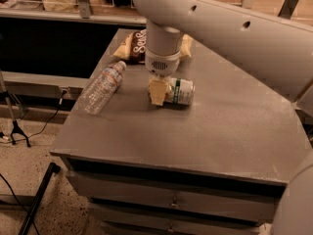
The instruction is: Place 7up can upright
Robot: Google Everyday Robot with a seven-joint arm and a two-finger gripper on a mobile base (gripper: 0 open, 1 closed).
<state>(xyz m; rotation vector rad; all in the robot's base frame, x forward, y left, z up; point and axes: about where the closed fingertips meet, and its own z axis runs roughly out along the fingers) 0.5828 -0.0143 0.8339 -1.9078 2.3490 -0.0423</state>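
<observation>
The 7up can (180,91) is lying on its side near the middle of the grey table (210,136). The gripper (158,93) is hanging at the can's end nearer the water bottle (100,86). Whether it is gripping the can cannot be told.

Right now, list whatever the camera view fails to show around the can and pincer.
7up can, lying on the table: its left end is hidden behind the pincer, which sits at that end.
Snack bag at the back: the arm covers its middle, so the label is cut off.
Table's far right: covered by the arm.
</observation>
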